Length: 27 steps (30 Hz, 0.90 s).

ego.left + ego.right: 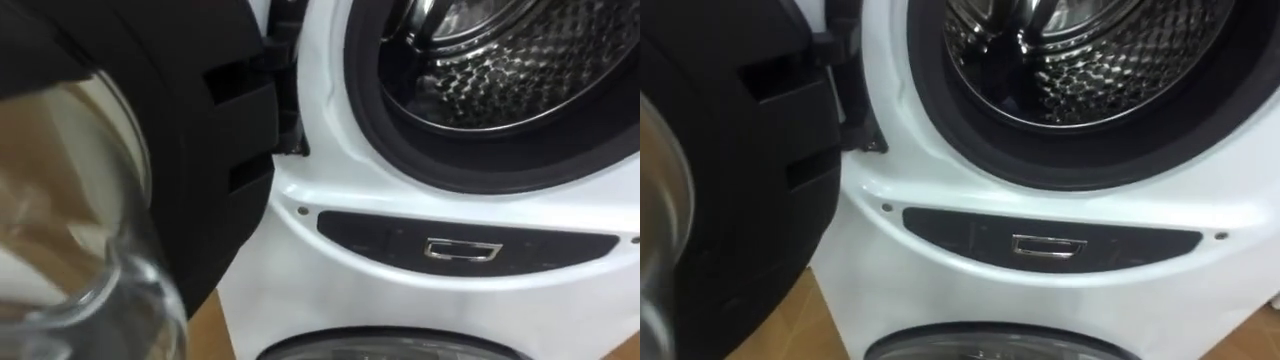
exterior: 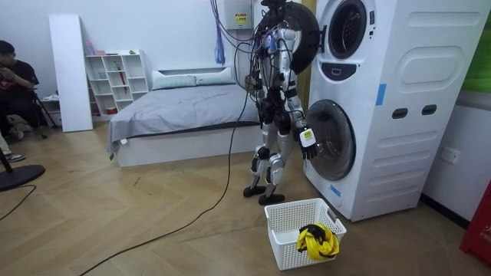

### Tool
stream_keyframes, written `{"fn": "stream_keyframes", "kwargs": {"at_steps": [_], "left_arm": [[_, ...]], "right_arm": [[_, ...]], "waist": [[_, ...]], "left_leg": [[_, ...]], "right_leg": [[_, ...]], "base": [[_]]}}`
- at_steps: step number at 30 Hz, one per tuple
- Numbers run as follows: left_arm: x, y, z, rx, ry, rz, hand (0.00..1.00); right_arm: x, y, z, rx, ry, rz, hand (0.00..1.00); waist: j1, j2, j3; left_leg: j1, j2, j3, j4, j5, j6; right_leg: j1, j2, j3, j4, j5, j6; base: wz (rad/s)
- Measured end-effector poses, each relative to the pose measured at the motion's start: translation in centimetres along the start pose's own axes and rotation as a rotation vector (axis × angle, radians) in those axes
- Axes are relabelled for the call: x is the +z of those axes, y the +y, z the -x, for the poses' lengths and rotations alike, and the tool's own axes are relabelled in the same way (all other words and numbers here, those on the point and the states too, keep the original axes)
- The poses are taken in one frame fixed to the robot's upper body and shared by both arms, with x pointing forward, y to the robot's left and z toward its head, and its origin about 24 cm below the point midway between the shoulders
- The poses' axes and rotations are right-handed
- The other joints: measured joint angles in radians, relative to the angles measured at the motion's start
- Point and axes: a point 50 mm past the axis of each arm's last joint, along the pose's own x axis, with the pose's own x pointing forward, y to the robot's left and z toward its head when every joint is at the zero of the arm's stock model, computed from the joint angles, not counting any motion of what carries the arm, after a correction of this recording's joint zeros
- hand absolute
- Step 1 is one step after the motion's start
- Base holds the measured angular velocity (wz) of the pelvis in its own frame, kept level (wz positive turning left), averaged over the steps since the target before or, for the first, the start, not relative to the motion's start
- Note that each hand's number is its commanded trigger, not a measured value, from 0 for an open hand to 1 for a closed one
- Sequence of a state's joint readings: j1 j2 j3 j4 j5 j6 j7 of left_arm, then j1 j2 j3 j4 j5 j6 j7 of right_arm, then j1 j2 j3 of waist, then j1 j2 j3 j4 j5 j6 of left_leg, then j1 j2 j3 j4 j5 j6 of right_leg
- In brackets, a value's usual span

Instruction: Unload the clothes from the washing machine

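The upper washing machine (image 2: 347,27) stands with its black door (image 1: 200,130) swung open to my left, the glass bowl (image 1: 60,230) of the door close to my face. Its steel drum (image 1: 510,60) sits at the upper right, and the part that shows is bare metal with no cloth in sight. I stand upright right in front of the stacked machines. My right hand (image 2: 307,142) hangs low beside the lower machine's round door (image 2: 331,138). A yellow and black garment (image 2: 318,239) lies in the white basket (image 2: 288,222) on the floor to my right.
A dark control strip (image 1: 465,248) with a chrome latch runs below the drum's rubber rim. A bed (image 2: 184,103) and white shelves (image 2: 115,77) stand behind me. A person (image 2: 15,84) sits at the room view's left. Wooden floor lies around the basket.
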State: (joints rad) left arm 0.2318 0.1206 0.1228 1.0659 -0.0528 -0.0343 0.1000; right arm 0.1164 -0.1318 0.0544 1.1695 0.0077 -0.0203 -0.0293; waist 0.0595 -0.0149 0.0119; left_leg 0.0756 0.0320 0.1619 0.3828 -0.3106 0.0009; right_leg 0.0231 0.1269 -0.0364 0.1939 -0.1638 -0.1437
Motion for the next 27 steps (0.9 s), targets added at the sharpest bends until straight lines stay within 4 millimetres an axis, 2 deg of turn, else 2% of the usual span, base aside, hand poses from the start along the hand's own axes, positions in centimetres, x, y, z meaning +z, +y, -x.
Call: {"fn": "stream_keyframes", "kwargs": {"at_steps": [1, 2, 3, 4, 5, 6, 7, 8, 9, 10, 11, 12, 13, 14, 15, 16, 18, 19, 21, 22, 24, 25, 26, 27], "left_arm": [[0.1, 0.2, 0.0, 0.007, -0.005, 0.001, 0.00], [0.1, 0.2, 0.0, 0.010, -0.003, -0.002, 0.00], [-0.1, 0.3, 0.0, 0.012, 0.007, -0.001, 0.00], [0.0, 0.3, 0.0, 0.011, 0.011, -0.007, 0.00], [-0.2, 0.3, 0.0, 0.012, 0.018, -0.008, 0.00], [-0.9, 0.4, 0.2, 0.014, 0.041, -0.010, 0.00], [-1.2, 0.5, 0.2, 0.018, 0.055, -0.012, 0.00], [-1.1, 0.6, 0.2, 0.018, 0.054, -0.010, 0.00], [-0.6, 0.4, 0.1, 0.015, 0.041, -0.006, 0.00], [0.2, 0.2, -0.1, 0.009, 0.016, -0.007, 0.00], [0.6, 0.1, -0.2, 0.006, 0.002, -0.009, 0.00], [1.5, -0.2, -0.3, -0.003, -0.025, -0.011, 0.00], [2.3, -0.5, -0.5, -0.013, -0.047, -0.024, 0.00], [2.8, -0.7, -0.5, -0.019, -0.061, -0.032, 0.00], [3.7, -1.2, -0.6, -0.034, -0.087, -0.050, 0.00], [4.8, -1.7, -0.7, -0.047, -0.117, -0.067, 0.00], [5.5, -1.9, -0.7, -0.054, -0.145, -0.093, 0.00], [5.7, -2.0, -0.8, -0.056, -0.152, -0.099, 0.00], [6.3, -2.3, -0.8, -0.067, -0.169, -0.115, 0.00], [6.0, -2.4, -0.8, -0.071, -0.161, -0.123, 0.00], [5.2, -2.3, -0.7, -0.071, -0.141, -0.123, 0.00], [4.5, -2.1, -0.6, -0.068, -0.123, -0.122, 0.00], [4.2, -2.0, -0.6, -0.066, -0.113, -0.122, 0.00], [3.6, -1.9, -0.6, -0.065, -0.098, -0.121, 0.00]], "right_arm": [[0.2, -0.2, -0.1, 0.002, -0.005, 0.029, 0.00], [0.4, -0.3, -0.1, 0.003, -0.008, 0.047, 0.00], [0.7, -0.7, -0.1, -0.002, -0.018, 0.076, 0.00], [0.9, -1.1, -0.2, -0.011, -0.022, 0.097, 0.00], [1.0, -1.2, -0.2, -0.016, -0.024, 0.103, 0.00], [1.1, -1.5, -0.2, -0.028, -0.025, 0.123, 0.00], [1.1, -1.6, -0.2, -0.030, -0.027, 0.131, 0.00], [1.2, -1.5, -0.2, -0.028, -0.028, 0.129, 0.00], [1.2, -1.5, -0.2, -0.030, -0.029, 0.124, 0.00], [1.1, -1.6, -0.2, -0.035, -0.027, 0.112, 0.00], [1.2, -1.7, -0.2, -0.038, -0.029, 0.109, 0.00], [1.2, -1.7, -0.2, -0.045, -0.036, 0.106, 0.00], [1.3, -1.7, -0.2, -0.049, -0.040, 0.100, 0.00], [1.4, -1.7, -0.2, -0.051, -0.043, 0.095, 0.00], [1.7, -1.8, -0.2, -0.063, -0.060, 0.093, 0.00], [2.1, -1.8, -0.2, -0.071, -0.076, 0.095, 0.00], [3.1, -1.9, -0.3, -0.082, -0.104, 0.094, 0.00], [3.3, -1.9, -0.4, -0.084, -0.111, 0.096, 0.00], [4.0, -1.9, -0.4, -0.089, -0.133, 0.106, 0.00], [4.1, -1.9, -0.4, -0.092, -0.134, 0.106, 0.00], [3.8, -2.0, -0.4, -0.091, -0.127, 0.110, 0.00], [3.7, -2.0, -0.4, -0.093, -0.127, 0.112, 0.00], [3.8, -2.0, -0.4, -0.094, -0.129, 0.109, 0.00], [3.8, -2.1, -0.4, -0.097, -0.131, 0.107, 0.00]], "waist": [[0.010, 0.000, -0.0010], [0.012, 0.003, -0.0018], [0.011, 0.014, -0.0048], [0.006, 0.022, -0.0074], [0.009, 0.031, -0.0060], [0.018, 0.043, -0.0061], [0.016, 0.049, -0.0072], [0.008, 0.045, -0.0054], [-0.010, 0.043, -0.0010], [-0.024, 0.044, -0.0001], [-0.024, 0.043, 0.0004], [-0.028, 0.045, 0.0005], [-0.029, 0.048, -0.0002], [-0.030, 0.051, -0.0021], [-0.036, 0.055, -0.0047], [-0.040, 0.059, -0.0024], [-0.048, 0.067, 0.0015], [-0.052, 0.068, 0.0021], [-0.051, 0.067, -0.0009], [-0.053, 0.063, 0.0016], [-0.050, 0.054, -0.0068], [-0.048, 0.049, -0.0082], [-0.048, 0.048, -0.0082], [-0.052, 0.047, -0.0077]], "left_leg": [[-0.058, 0.009, -0.005, 0.123, 0.000, -0.001], [-0.088, 0.016, -0.010, 0.186, 0.001, -0.003], [-0.157, 0.035, -0.021, 0.320, 0.014, -0.020], [-0.216, 0.058, -0.029, 0.445, 0.043, -0.028], [-0.237, 0.071, -0.029, 0.505, 0.063, -0.027], [-0.251, 0.104, -0.030, 0.629, 0.102, -0.026], [-0.232, 0.123, -0.040, 0.701, 0.118, -0.039], [-0.215, 0.127, -0.048, 0.707, 0.126, -0.051], [-0.179, 0.126, -0.083, 0.682, 0.133, -0.067], [-0.134, 0.127, -0.108, 0.621, 0.134, -0.076], [-0.110, 0.125, -0.115, 0.580, 0.133, -0.077], [-0.060, 0.119, -0.139, 0.491, 0.121, -0.088], [-0.013, 0.114, -0.149, 0.389, 0.047, -0.104], [0.007, 0.114, -0.150, 0.335, 0.015, -0.111], [0.026, 0.113, -0.156, 0.253, -0.034, -0.101], [0.035, 0.112, -0.171, 0.180, -0.066, -0.094], [0.053, 0.111, -0.187, 0.076, -0.102, -0.095], [0.057, 0.108, -0.185, 0.045, -0.108, -0.089], [0.056, 0.085, -0.165, -0.040, -0.115, -0.065], [0.049, 0.066, -0.161, -0.055, -0.107, -0.029], [0.032, 0.032, -0.140, -0.058, -0.082, -0.008], [0.023, 0.005, -0.130, -0.057, -0.065, 0.007], [0.018, -0.006, -0.122, -0.057, -0.056, 0.017], [0.007, -0.020, -0.109, -0.057, -0.039, 0.034]], "right_leg": [[-0.009, -0.003, -0.001, 0.016, 0.000, -0.002], [-0.011, -0.002, -0.003, 0.021, -0.001, -0.003], [-0.014, 0.003, -0.012, 0.029, -0.003, -0.008], [-0.018, 0.008, -0.040, 0.038, -0.007, -0.014], [-0.018, 0.010, -0.052, 0.045, -0.010, -0.018], [-0.017, 0.018, -0.063, 0.064, -0.017, -0.025], [-0.017, 0.019, -0.076, 0.077, -0.020, -0.028], [-0.018, 0.017, -0.079, 0.082, -0.020, -0.028], [-0.023, 0.013, -0.100, 0.085, -0.020, -0.028], [-0.037, 0.014, -0.111, 0.090, -0.020, -0.027], [-0.046, 0.014, -0.114, 0.095, -0.020, -0.027], [-0.067, 0.013, -0.129, 0.103, -0.015, -0.027], [-0.089, 0.013, -0.143, 0.109, -0.009, -0.026], [-0.102, 0.011, -0.149, 0.114, -0.005, -0.026], [-0.134, 0.006, -0.171, 0.120, 0.004, -0.024], [-0.162, 0.003, -0.184, 0.119, 0.022, -0.021], [-0.200, -0.003, -0.202, 0.116, 0.050, -0.018], [-0.214, -0.007, -0.204, 0.119, 0.058, -0.014], [-0.252, -0.027, -0.201, 0.113, 0.100, 0.000], [-0.254, -0.041, -0.195, 0.097, 0.130, 0.010], [-0.247, -0.063, -0.174, 0.057, 0.184, 0.025], [-0.246, -0.080, -0.157, 0.039, 0.218, 0.040], [-0.243, -0.091, -0.153, 0.023, 0.231, 0.053], [-0.235, -0.108, -0.139, -0.013, 0.267, 0.091]], "base": [[-0.14], [-0.15], [-0.11], [-0.12], [-0.27], [-0.38], [-0.30], [0.12], [0.43], [0.42], [0.28], [0.22], [0.22], [0.28], [0.30], [0.29], [0.18], [0.11], [-0.03], [-0.09], [-0.18], [-0.20], [-0.18], [-0.10]]}}
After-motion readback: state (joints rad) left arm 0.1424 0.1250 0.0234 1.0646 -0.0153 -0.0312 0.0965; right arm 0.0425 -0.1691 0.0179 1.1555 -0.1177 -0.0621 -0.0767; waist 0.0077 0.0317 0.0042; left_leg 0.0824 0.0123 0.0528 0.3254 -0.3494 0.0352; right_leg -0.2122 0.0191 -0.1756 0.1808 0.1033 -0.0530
